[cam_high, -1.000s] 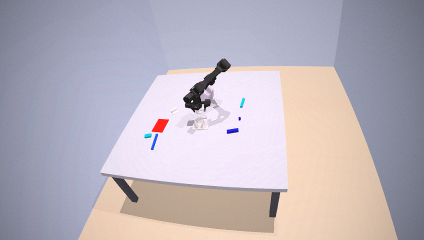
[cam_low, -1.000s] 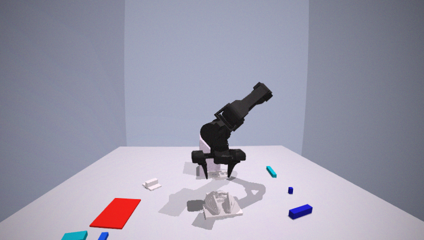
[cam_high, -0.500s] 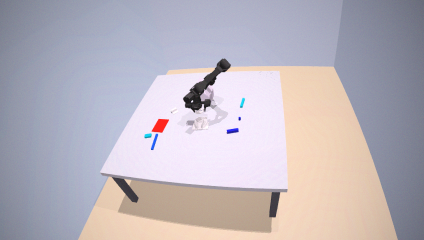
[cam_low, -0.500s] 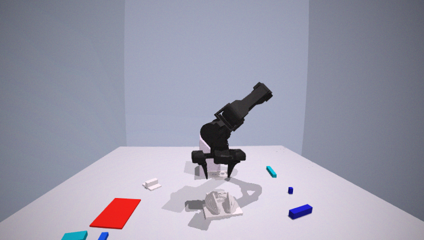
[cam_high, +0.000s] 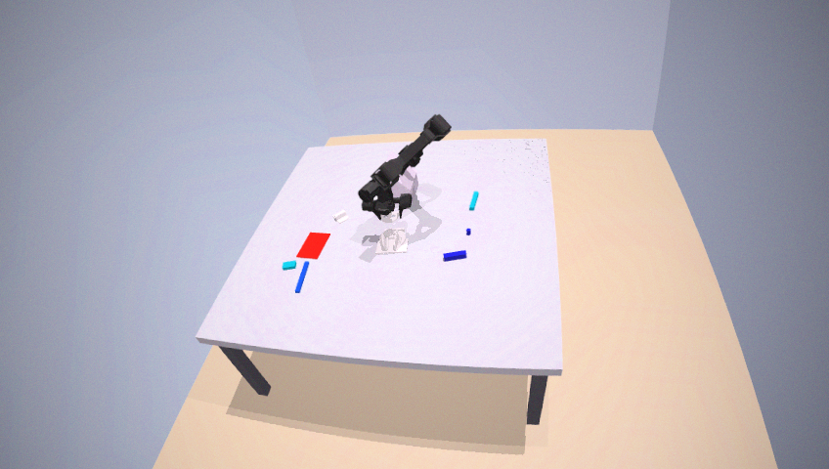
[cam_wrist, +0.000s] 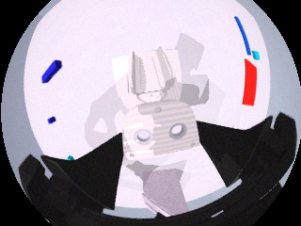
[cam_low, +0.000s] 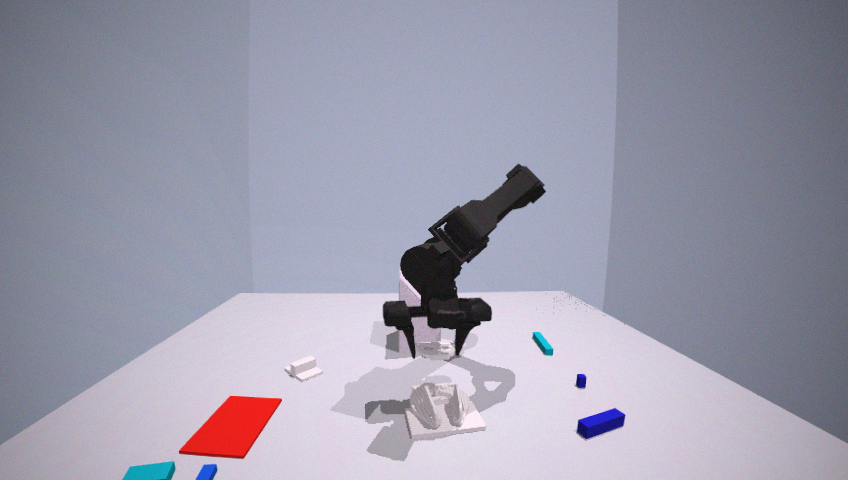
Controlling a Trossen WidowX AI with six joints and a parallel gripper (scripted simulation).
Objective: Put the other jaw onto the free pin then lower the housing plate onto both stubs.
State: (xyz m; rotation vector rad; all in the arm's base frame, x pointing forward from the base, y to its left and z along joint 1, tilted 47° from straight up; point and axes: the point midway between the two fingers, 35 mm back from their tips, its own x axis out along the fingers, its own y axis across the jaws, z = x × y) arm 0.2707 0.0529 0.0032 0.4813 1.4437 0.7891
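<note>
My gripper (cam_high: 390, 218) (cam_low: 435, 356) (cam_wrist: 158, 131) is shut on the white housing plate (cam_high: 390, 215) (cam_low: 436, 349) (cam_wrist: 160, 147), one finger at each side edge. The plate is roughly level, with two round holes, and hangs in the air on the arm's side of the white base (cam_high: 381, 251) (cam_low: 429, 433) (cam_wrist: 173, 57). On the base stand two white jaws, side by side: one jaw (cam_low: 424, 406) (cam_wrist: 133, 75) and the other jaw (cam_low: 458, 405) (cam_wrist: 166, 70). The pins and tooth contact are too small or hidden to judge.
A small white stepped block (cam_high: 340, 216) (cam_low: 303, 368) and a red mat (cam_high: 313, 245) (cam_low: 232, 427) (cam_wrist: 250, 82) lie left of the base in the top and exterior views. Blue and cyan blocks lie on both sides, including a dark blue bar (cam_high: 455, 255) (cam_low: 601, 423) (cam_wrist: 51, 72).
</note>
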